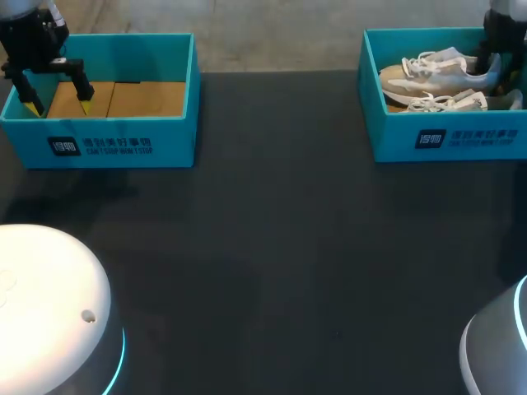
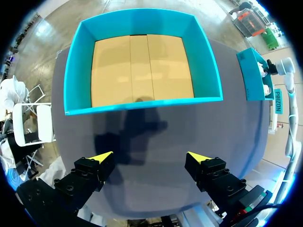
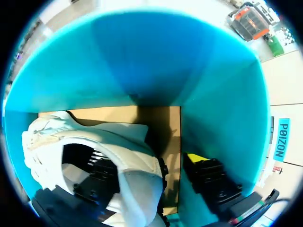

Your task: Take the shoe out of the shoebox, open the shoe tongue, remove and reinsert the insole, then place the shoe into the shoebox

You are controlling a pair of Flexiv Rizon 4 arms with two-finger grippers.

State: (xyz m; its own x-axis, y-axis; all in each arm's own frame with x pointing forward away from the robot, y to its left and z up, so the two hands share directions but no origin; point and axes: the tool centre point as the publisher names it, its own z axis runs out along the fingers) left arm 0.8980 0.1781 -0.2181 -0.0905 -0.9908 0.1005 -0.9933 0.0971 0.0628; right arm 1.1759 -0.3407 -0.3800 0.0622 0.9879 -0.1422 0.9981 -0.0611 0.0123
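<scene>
Inside the shoebox (image 3: 142, 61), the right gripper (image 3: 151, 163) was spread wide astride the shoe (image 3: 128, 137) heel; closed too shallowly, the shoe could be dropped.

Dark charcoal matte flat table top (image 1: 272, 247) fills over half of the head view. Surface is plain and uniform, no cloth. Its far edge runs straight across the upper part of that view. Light is soft and even, coming from above, with low glare. Faint darker patch (image 1: 206, 284) sits left of the middle. In the left wrist view the same table reads greyish-purple, with a soft-edged dark shadow (image 2: 130, 135) on it.
</scene>
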